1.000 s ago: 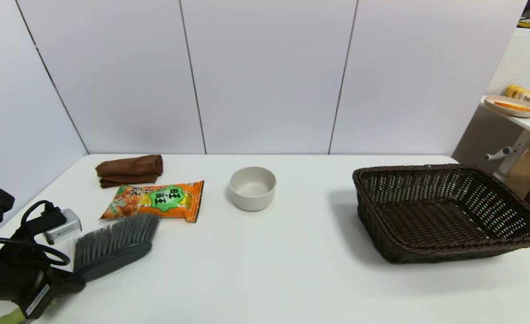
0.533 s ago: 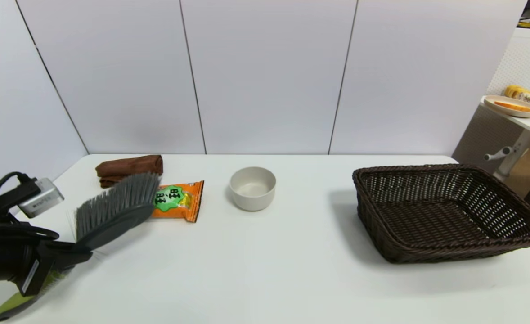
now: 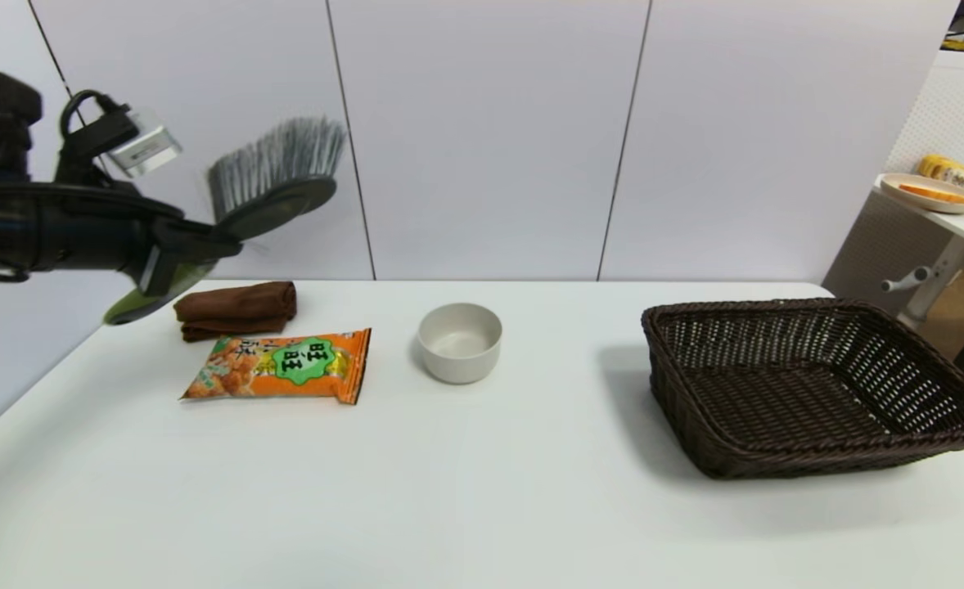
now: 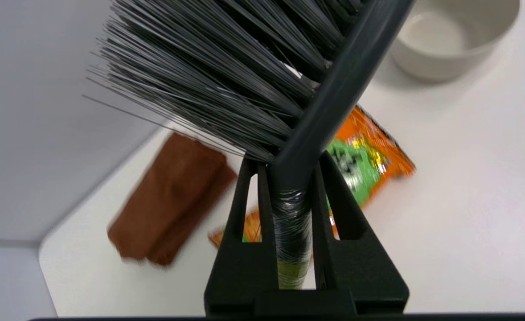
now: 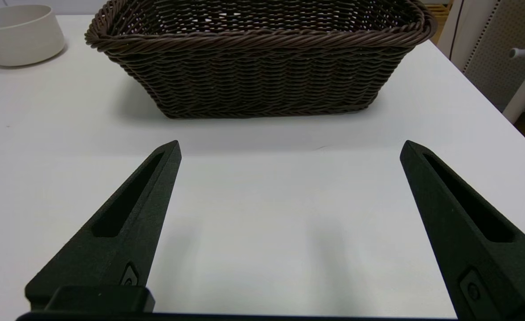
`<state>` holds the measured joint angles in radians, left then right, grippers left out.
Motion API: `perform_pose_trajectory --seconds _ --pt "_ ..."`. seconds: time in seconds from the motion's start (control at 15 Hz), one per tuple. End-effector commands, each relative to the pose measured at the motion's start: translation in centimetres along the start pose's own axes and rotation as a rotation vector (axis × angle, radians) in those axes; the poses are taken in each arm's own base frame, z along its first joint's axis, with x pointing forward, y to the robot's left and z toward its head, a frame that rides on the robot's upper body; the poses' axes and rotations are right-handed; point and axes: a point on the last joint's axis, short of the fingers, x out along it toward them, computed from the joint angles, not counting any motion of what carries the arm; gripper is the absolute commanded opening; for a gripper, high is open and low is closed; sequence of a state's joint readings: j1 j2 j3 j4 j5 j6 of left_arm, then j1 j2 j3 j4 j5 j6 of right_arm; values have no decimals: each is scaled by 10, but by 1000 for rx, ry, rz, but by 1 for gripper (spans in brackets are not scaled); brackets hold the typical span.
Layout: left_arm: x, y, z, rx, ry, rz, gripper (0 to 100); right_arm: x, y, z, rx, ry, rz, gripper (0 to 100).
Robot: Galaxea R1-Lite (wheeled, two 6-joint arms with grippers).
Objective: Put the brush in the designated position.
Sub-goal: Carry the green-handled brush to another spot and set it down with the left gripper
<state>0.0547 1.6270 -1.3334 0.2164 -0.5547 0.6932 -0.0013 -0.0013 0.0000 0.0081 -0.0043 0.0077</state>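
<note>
My left gripper (image 3: 204, 239) is shut on the neck of the brush (image 3: 273, 176) and holds it high in the air above the table's far left. The grey bristles point up and the olive-green handle end (image 3: 134, 304) pokes out below the fingers. In the left wrist view the brush (image 4: 262, 76) fills the frame, its neck clamped between the two black fingers (image 4: 240, 209). My right gripper (image 5: 289, 147) is open and empty, low over bare white tabletop (image 5: 253, 214) in front of the basket. It does not show in the head view.
A dark brown wicker basket (image 3: 817, 384) stands at the right. An off-white bowl (image 3: 459, 341) sits mid-table. An orange snack bag (image 3: 281, 365) and a folded brown cloth (image 3: 236, 309) lie at the far left, beneath the raised brush. A side table stands beyond the right edge.
My left arm has lifted the brush from just above the table's near-left corner to well above the cloth and snack bag, moving up and away. The snack bag is fully uncovered again.
</note>
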Motion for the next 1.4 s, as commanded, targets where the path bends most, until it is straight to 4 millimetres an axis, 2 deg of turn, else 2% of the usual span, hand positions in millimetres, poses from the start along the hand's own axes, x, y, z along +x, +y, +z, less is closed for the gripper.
perform_pose_trajectory --seconds 0.07,0.33,0.53,0.67,0.93,1.4 --pt "147 -7 28 73 -117 -177 0 0 0 0 0 2 -1 100" --pt "225 -33 29 108 -186 -216 0 0 0 0 0 2 -1 100" --pt "262 -43 24 136 -227 -210 0 0 0 0 0 2 1 100" --pt "280 -48 19 147 -251 -207 0 0 0 0 0 2 -1 100" --pt "293 -52 5 145 -236 -216 0 0 0 0 0 2 1 100" --pt "299 -53 -4 138 -215 -224 0 0 0 0 0 2 -1 100"
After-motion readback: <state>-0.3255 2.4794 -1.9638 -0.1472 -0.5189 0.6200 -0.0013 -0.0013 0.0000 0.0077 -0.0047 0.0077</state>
